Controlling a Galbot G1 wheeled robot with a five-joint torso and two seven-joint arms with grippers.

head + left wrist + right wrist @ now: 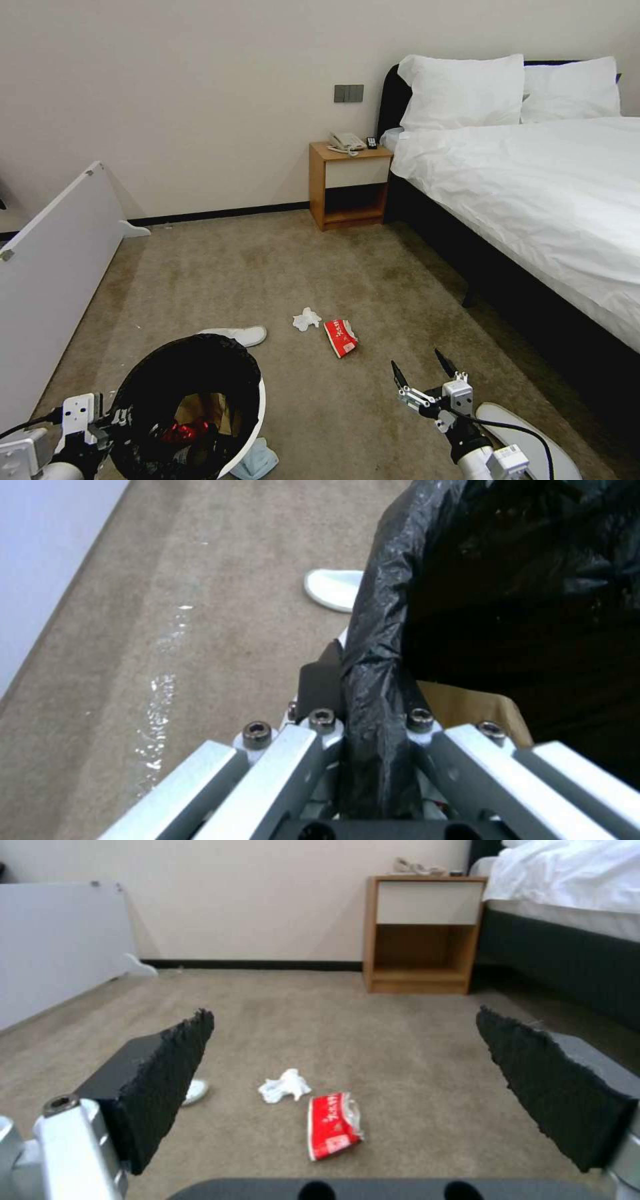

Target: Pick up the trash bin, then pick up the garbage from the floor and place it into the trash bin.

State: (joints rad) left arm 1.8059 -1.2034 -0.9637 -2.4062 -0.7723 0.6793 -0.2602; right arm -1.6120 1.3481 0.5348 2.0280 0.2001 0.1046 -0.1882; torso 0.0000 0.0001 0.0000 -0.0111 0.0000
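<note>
Trash bin (248,437), white with a black bag folded over its rim, sits low at the robot's left side, and the left gripper (373,715) is clenched on that bagged rim, one finger outside and one inside. Inside the bin lie crumpled brown paper (212,408) and something red (179,432). On the carpet (373,280) ahead, a white tissue (306,319) lies just beside a red-white packet (341,337), both well in front of the right gripper (420,367), which hangs above the floor with its dark pads spread wide and nothing between them. One white slipper (240,334) lies just past the bin's far rim; a second slipper (527,433) rests by the right arm. A light-blue cloth (257,461) peeks out beside the bin's base. Farther off, a wooden nightstand (349,185) stands against the wall next to the bed (533,193), and a white panel (53,273) leans along the left.
</note>
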